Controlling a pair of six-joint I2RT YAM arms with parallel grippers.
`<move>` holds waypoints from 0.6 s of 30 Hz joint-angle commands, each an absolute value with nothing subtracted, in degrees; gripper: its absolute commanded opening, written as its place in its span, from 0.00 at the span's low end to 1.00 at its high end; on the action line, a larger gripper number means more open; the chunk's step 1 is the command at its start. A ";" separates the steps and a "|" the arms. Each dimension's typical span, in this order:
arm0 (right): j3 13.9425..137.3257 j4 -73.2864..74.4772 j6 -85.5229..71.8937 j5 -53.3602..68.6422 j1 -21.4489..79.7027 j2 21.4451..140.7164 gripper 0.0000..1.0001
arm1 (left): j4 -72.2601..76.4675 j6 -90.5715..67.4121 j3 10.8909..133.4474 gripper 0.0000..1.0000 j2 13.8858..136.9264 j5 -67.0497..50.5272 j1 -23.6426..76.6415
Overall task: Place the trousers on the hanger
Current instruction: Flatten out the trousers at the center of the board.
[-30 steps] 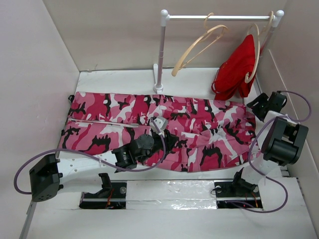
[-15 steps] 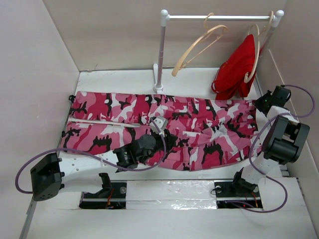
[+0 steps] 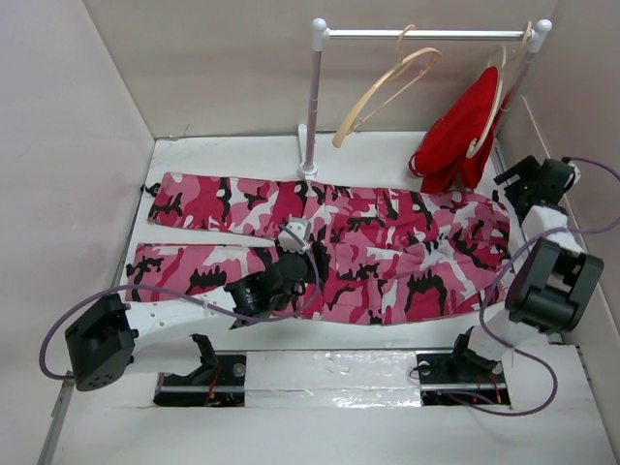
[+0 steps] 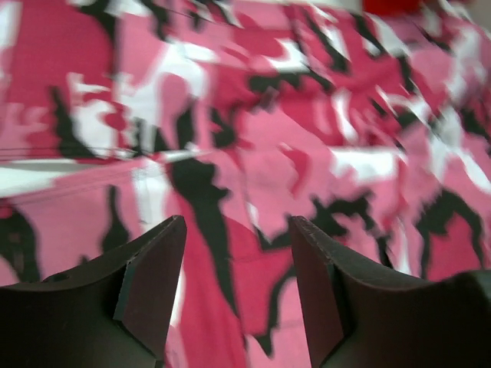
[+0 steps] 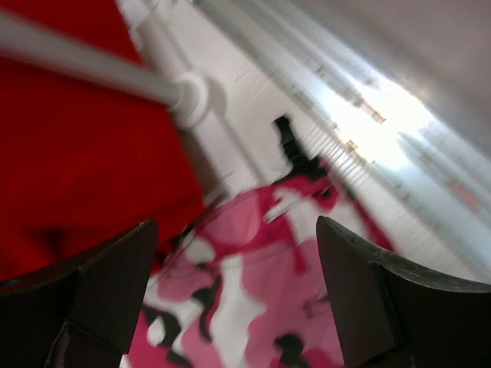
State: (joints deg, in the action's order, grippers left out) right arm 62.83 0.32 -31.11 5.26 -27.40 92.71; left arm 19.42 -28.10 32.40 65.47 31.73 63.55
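Camouflage trousers (image 3: 320, 247) lie spread flat across the white table (image 3: 223, 145). Their two legs stretch to the left and part slightly at the cuffs, and the waist sits at the right. Behind them stands a white clothes rack (image 3: 426, 34). An empty wooden hanger (image 3: 383, 92) hangs tilted from its rail, and beside it a second hanger (image 3: 484, 107) carries a red garment (image 3: 455, 136) whose lower edge nearly meets the waist of the trousers.

The left arm folds in from the near-left corner, its elbow low by the wall and its forearm reaching over the near leg. The left gripper (image 4: 238, 222) hovers over the middle of the trousers, released, its fingers (image 4: 153, 284) apart with only printed cloth showing between them.

The right arm rises along the right wall and bends towards the back. The right gripper (image 5: 235, 226) is spread wide and grasps nothing. It points down at the waist corner of the trousers, just beside the red garment.
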 commanded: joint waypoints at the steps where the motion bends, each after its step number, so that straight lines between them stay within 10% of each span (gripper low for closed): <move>1: 51.83 -6.22 -35.67 4.47 -21.82 78.87 0.88 | 18.72 -32.94 32.96 0.53 64.87 33.85 57.32; 3: 44.77 -11.58 -36.91 5.53 -18.13 72.10 0.78 | 16.63 -36.11 31.38 0.52 63.21 31.91 51.54; 7: 30.96 -15.20 -35.34 7.20 -3.99 56.55 0.03 | 8.63 -49.71 27.34 0.45 58.64 35.04 46.68; 18: 27.76 -15.83 -30.42 0.62 48.21 67.28 0.02 | -9.04 -66.88 26.80 0.45 68.28 28.92 32.11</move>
State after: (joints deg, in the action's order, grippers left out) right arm 24.18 -13.06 -33.10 4.97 42.57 61.71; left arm -2.57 -61.32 25.36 65.76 31.83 36.53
